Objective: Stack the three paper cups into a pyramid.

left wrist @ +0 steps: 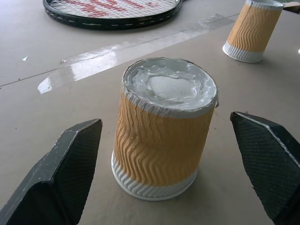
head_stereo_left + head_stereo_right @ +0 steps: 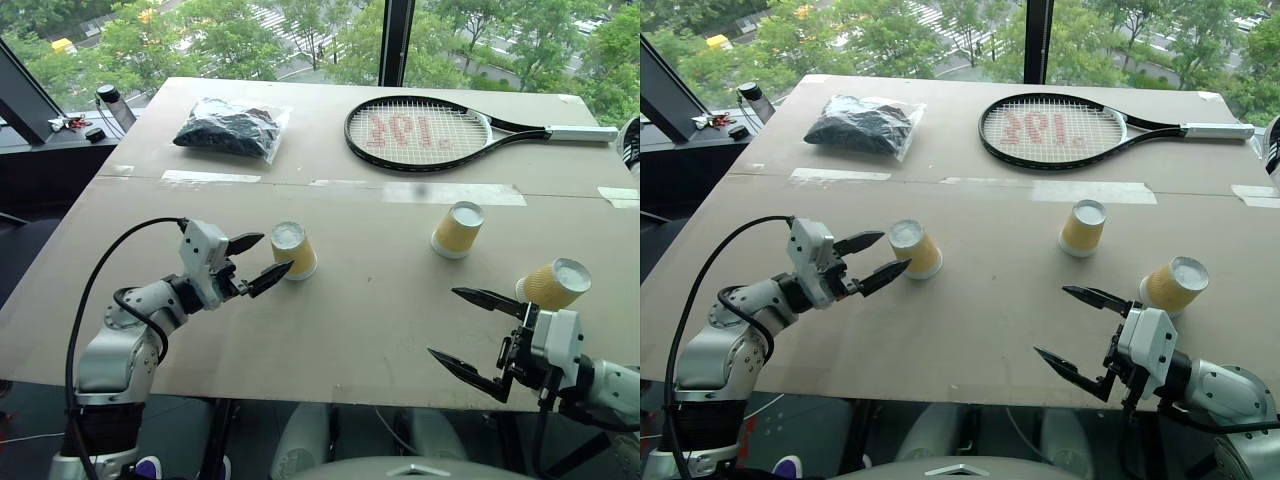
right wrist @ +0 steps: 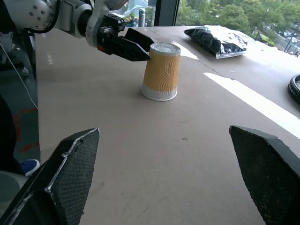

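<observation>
Table [image 2: 330, 330] — broad, flat, matte tan board with strips of glossy clear tape across its middle; carries everything.
Tennis racket [image 2: 420, 133] — black oval frame, white strings with red marking, white grip; toward far right corner.
Clear bag [image 2: 232, 128] of dark contents — soft, crinkled; toward far left corner.
Three paper cups, all inverted, tapered, with wavy-embossed yellow-orange sides, white rim band and recessed white base:
- left cup [image 2: 293, 250] — upright on rim, left of table centre;
- middle cup [image 2: 458, 229] — right of centre, well apart from the first;
- right cup [image 2: 554, 284] — close to right edge, upright.

Left gripper [image 2: 258, 260] — spread wide, level, textured black fingertips [image 1: 65, 173] flanking left cup on both sides, not yet touching.
Right gripper [image 2: 468, 328] — spread wide, empty, near front edge, just beside right cup.

Step in hand, as judged: approach to first pick; no pyramid begun, no two cups yet adjacent.
Next move calls for: closing gently on left cup at mid-height — thin paper wall likely to crush under excess force — then lifting clear and setting beside middle cup to form the base pair.
</observation>
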Controlling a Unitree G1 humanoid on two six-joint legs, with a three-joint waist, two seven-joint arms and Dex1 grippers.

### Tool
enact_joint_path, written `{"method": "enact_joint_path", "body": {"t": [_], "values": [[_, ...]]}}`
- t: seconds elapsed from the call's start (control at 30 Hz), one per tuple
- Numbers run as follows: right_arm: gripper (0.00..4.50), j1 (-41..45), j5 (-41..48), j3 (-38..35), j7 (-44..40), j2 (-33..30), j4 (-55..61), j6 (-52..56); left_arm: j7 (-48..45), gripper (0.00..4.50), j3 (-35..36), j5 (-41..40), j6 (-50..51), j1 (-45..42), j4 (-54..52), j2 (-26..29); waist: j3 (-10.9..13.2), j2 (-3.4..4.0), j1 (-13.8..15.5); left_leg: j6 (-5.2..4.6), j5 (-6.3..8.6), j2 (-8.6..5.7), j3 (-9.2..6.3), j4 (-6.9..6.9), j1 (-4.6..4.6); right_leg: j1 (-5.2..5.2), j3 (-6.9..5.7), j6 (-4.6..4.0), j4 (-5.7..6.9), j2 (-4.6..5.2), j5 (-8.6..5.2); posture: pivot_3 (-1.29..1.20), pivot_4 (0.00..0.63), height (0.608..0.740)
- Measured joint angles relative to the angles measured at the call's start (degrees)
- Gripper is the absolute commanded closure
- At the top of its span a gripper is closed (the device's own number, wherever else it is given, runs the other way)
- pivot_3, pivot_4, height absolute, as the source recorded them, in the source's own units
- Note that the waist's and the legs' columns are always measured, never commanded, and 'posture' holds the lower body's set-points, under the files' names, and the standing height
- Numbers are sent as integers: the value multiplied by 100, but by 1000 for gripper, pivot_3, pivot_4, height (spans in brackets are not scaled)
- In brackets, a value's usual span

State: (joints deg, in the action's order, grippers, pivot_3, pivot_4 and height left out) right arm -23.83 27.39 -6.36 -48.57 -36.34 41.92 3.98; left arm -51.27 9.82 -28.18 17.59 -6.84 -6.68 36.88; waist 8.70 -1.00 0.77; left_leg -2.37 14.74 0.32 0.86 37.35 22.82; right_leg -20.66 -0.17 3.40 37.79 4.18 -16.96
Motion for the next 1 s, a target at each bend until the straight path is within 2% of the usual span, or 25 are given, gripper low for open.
{"method": "enact_joint_path", "body": {"t": [0.37, 0.47, 0.53, 0.6, 0.83, 0.97, 1.0], "values": [[128, -171, -31, 87, 190, -17, 254, 192, -425, 0, -386, 279, -452, -823, 929, -201, 0, -1, 1, 0, 0, 0, 0, 4, 0, 0, -7, 1, 4, -2, 0, 0, 150, 740], [0, -154, -95, 93, 301, 54, 254, 195, -545, 762, -461, 336, -561, -974, 1091, -241, 0, -1, -5, 0, 0, 0, 1, 4, 0, -1, -8, 1, 5, -4, 0, 0, 150, 740], [0, -121, -126, 114, 341, 69, 254, 202, -674, 1721, -499, 356, -684, -1025, 1219, -242, 0, -1, -20, 0, 0, 0, 2, 4, -1, -1, -7, 1, 6, -6, 1, 0, 150, 740], [0, -103, -169, 136, 350, 78, 239, 193, -784, 2165, -516, 394, -851, -1052, 1329, -247, 0, -1, -15, 0, 0, 0, 2, 4, -1, -1, -8, 1, 6, -6, 1, 0, 150, 740], [0, -224, -392, 238, 452, 269, 163, 95, -1071, 2165, -619, 444, -1055, -1271, 1571, -329, 0, -1, 6, 0, 0, -1, 1, 7, 0, 0, -11, 1, 7, -6, 1, 0, 150, 740], [0, -213, -584, 358, 558, 365, 141, 37, -1154, 2165, -865, 461, -972, -1616, 1622, -488, -1, -3, 3, 0, 0, -3, 3, 10, 2, 0, -9, 3, 8, -9, 1, 0, 150, 740], [0, -285, -658, 367, 664, 407, 150, 40, -1168, 2165, -1091, 584, -908, -1966, 1684, -640, 0, -4, 11, 0, 0, -5, -1, 12, 5, 0, -13, 3, 8, -11, 1, 0, 150, 740]]}}
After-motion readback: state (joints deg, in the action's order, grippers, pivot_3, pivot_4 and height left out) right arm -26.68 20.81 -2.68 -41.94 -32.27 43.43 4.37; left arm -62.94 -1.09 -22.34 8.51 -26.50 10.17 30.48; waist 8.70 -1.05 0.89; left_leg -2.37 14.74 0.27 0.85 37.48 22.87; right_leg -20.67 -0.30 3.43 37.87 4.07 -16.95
